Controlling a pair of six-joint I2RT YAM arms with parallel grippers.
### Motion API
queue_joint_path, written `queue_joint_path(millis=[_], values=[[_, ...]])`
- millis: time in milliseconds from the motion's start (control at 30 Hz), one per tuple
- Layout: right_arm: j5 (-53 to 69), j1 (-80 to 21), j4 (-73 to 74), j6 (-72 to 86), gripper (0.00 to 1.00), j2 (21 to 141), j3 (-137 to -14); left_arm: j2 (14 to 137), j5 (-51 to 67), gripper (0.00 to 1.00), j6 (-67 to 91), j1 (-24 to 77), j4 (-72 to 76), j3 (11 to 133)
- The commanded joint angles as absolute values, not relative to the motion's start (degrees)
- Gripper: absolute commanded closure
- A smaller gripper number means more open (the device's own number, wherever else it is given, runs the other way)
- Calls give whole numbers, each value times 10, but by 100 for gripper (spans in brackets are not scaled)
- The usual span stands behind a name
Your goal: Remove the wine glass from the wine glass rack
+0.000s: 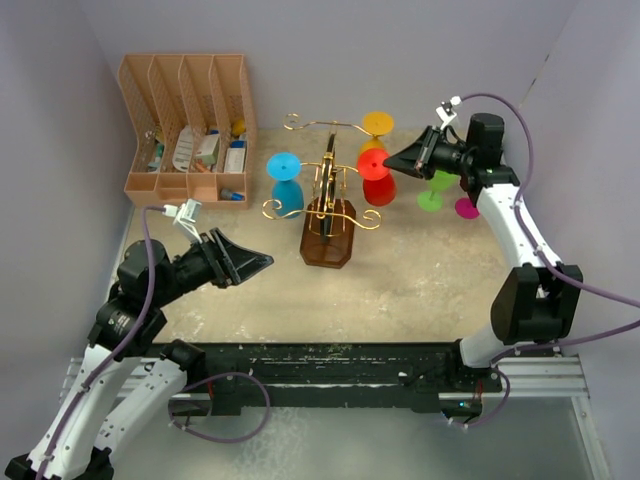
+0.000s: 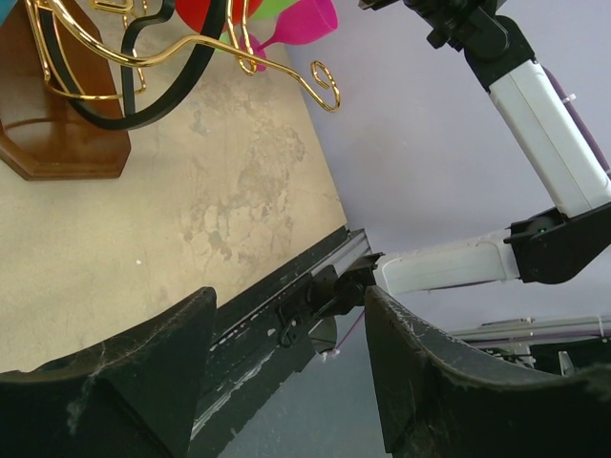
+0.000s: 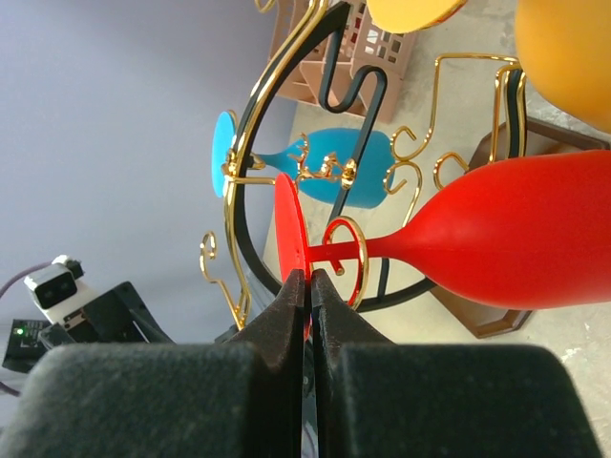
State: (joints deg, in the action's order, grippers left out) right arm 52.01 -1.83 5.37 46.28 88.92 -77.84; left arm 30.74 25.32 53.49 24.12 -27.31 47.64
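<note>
Right gripper (image 3: 307, 280) pinches the red wine glass (image 3: 516, 234) foot (thin rim!) at 2 o'clock on the wine glass rack (image 1: 328, 243); the stem could snag the scroll (image 3: 363, 253) and tip it.

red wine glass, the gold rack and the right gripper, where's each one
red wine glass (image 3: 516, 234): right wrist view, on its bowl.
wine glass rack (image 1: 325, 252): top external view, on its wooden base.
right gripper (image 3: 307, 277): right wrist view, between its fingertips.

No text, label or number can be read anywhere
</note>
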Motion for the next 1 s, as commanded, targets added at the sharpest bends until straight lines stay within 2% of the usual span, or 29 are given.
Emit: queue_joint_path(millis=[0,300,967], values=[[541,-17,31,478,100,857,-774,311,259,33,543,239,-242,473],[518,5,28,484,100,838,-749,312,261,33,542,239,-238,470],[577,-7,-20,508,100,844,-742,325,274,33,556,240,-206,456]])
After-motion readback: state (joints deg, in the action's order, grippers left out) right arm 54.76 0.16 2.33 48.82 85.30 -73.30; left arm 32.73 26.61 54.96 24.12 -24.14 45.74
